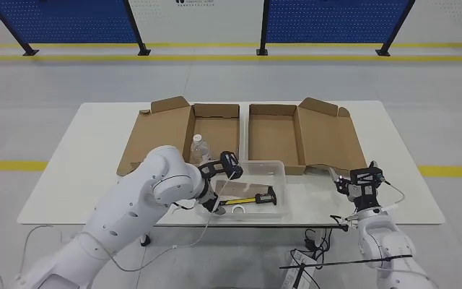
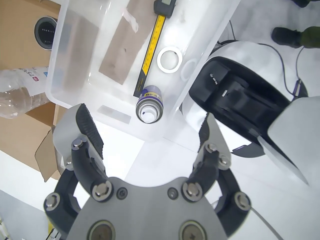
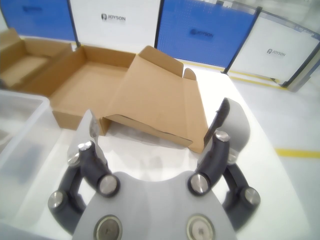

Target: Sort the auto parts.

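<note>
A clear plastic bin (image 1: 278, 167) stands at the table's front middle. In it lie a yellow-and-black digital caliper (image 2: 160, 26), a white ring (image 2: 169, 59), a brown sheet (image 2: 125, 41) and an upright spray can (image 2: 150, 107). My left gripper (image 2: 146, 118) hangs open just above the can, at the bin's near left corner (image 1: 215, 196), holding nothing. Over bare table to the right of the bin, my right gripper (image 3: 156, 111) is open and empty; it faces the right cardboard box (image 3: 100, 81) and also shows in the top view (image 1: 336, 180).
Two open cardboard boxes (image 1: 209, 134) (image 1: 278, 141) sit side by side behind the bin, flaps spread outward. The left box holds a clear plastic bottle (image 2: 17, 93) and a round black part (image 2: 45, 33). The table edge (image 1: 303, 225) runs close in front of the bin.
</note>
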Available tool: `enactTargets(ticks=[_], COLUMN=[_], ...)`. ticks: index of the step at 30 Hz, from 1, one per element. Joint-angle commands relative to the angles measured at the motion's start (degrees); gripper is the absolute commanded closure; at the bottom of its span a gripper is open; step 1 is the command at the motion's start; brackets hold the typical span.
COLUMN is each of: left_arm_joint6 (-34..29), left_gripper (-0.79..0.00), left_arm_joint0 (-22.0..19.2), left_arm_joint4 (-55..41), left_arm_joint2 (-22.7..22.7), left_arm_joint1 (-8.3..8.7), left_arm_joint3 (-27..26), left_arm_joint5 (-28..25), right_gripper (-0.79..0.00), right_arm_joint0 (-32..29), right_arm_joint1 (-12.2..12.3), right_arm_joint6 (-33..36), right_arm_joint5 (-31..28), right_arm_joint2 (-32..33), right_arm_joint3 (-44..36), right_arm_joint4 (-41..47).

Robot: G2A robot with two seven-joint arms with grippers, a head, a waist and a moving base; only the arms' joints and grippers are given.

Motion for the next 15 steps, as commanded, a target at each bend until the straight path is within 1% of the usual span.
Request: enactTargets(ticks=[1, 9, 11, 12, 13, 15], left_arm_joint6=[0.0, 0.0, 0.0, 0.0, 0.1, 0.3], left_gripper=[-0.785, -0.782, -0.739, -0.73, -0.693, -0.671], left_arm_joint0=[-0.7, -2.9, -3.3, -3.6, -3.8, -4.1], left_arm_joint4=[-0.8, -2.7, -3.0, -3.1, -3.1, -3.0], left_arm_joint2=[0.7, 4.0, 4.7, 5.0, 5.2, 5.5], left_arm_joint1=[0.63, 2.56, 2.81, 2.9, 2.96, 3.03], left_arm_joint3=[0.3, 1.1, 1.2, 1.3, 1.4, 1.9], left_arm_joint5=[0.0, 0.0, 0.0, 0.0, -0.1, -0.3], right_gripper=[-0.785, -0.785, -0.785, -0.785, -0.785, -0.785], right_arm_joint0=[0.0, 0.0, 0.0, 0.0, 0.0, 0.0], right_arm_joint1=[0.0, 0.0, 0.0, 0.0, 0.0, 0.0], right_arm_joint6=[0.0, 0.0, 0.0, 0.0, 0.0, 0.0], right_arm_joint5=[0.0, 0.0, 0.0, 0.0, 0.0, 0.0], right_arm_joint2=[0.0, 0.0, 0.0, 0.0, 0.0, 0.0], right_arm_joint3=[0.0, 0.0, 0.0, 0.0, 0.0, 0.0], right_arm_joint4=[0.0, 0.0, 0.0, 0.0, 0.0, 0.0])
